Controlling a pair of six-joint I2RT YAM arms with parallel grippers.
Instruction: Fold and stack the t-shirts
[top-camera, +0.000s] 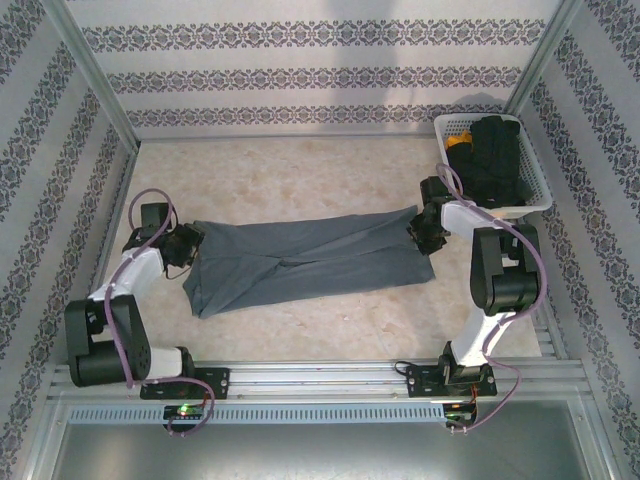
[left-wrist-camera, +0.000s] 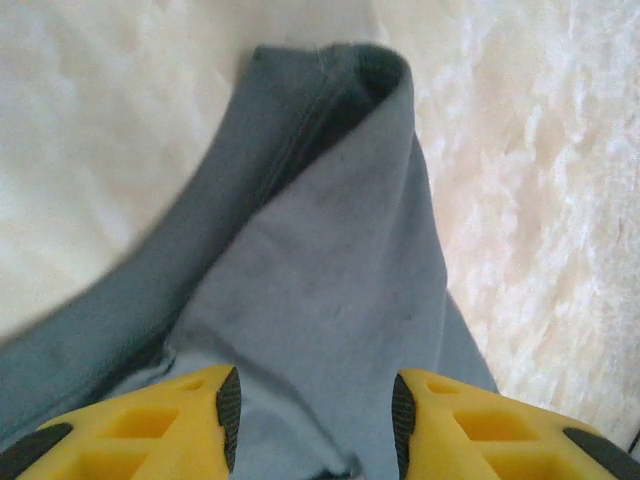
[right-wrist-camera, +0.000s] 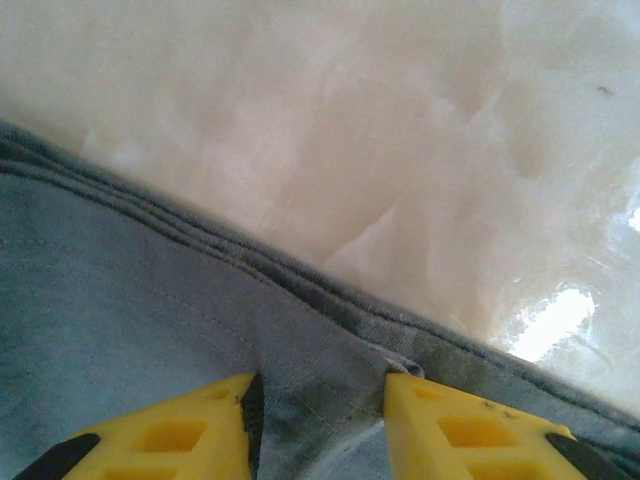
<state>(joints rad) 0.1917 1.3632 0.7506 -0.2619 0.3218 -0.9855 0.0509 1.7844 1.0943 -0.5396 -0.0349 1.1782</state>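
- Your left gripper (left-wrist-camera: 315, 410) stands partly open over one end of the t-shirt (left-wrist-camera: 330, 270), clamping nothing; cloth lies between its fingers; a raised fold sits just ahead.
- Your right gripper (right-wrist-camera: 320, 420) is likewise parted, gripping nothing; the hem runs just ahead, with bare table (right-wrist-camera: 350, 130) beyond.
- The shirt stretches between both grippers; a white basket (top-camera: 537, 175) of dark clothes (top-camera: 495, 150) sits near the right gripper.

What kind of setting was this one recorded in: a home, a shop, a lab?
Probably a purpose-built robot test booth, not a home: patterned wall panels in a metal frame enclose a marble-look table, with a laundry basket of dark clothes at its corner.
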